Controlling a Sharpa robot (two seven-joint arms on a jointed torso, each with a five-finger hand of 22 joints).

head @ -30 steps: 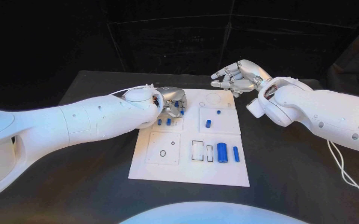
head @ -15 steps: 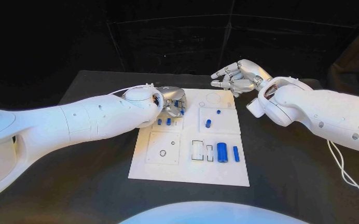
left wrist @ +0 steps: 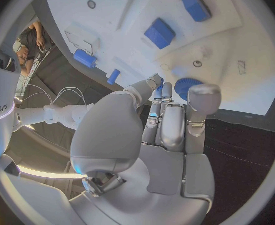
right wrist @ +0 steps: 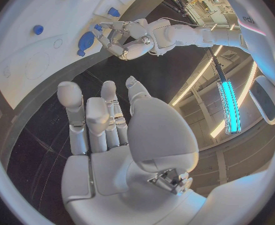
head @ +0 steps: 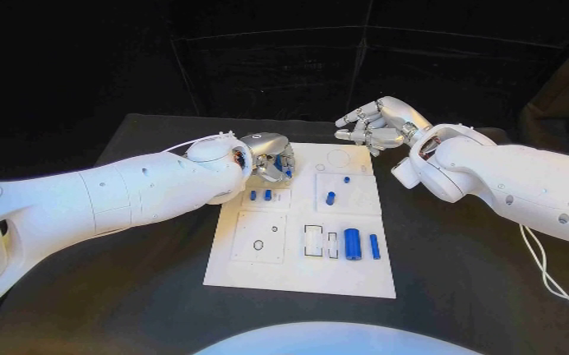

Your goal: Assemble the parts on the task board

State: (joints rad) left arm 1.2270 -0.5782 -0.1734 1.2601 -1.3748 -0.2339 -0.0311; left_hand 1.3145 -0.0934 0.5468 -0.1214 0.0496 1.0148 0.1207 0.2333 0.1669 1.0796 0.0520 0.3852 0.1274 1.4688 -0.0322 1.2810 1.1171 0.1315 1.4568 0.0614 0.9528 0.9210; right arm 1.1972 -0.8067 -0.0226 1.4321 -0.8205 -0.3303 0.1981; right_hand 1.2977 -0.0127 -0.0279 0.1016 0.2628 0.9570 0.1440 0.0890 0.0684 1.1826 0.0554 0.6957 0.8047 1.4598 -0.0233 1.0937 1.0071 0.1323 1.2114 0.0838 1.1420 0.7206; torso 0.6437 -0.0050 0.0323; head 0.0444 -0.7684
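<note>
A black table (head: 142, 289) spreads under me, with dark curtain walls (head: 273, 51) behind its far edge. The white task board (head: 303, 269) lies in the table's middle. My right hand (head: 377, 125) hovers above the table just beyond the board's far right corner, fingers loosely apart, holding nothing. My left hand (head: 270, 158) sits over the board's far left area, fingers curled down around a blue part (left wrist: 186, 87); whether I truly grip it I cannot tell. A large blue cylinder (head: 352, 243) lies near the board's near right, a slimmer blue pin (head: 375, 245) just right of it. Two small blue pegs (head: 260, 195) stand just near of my left hand.
</note>
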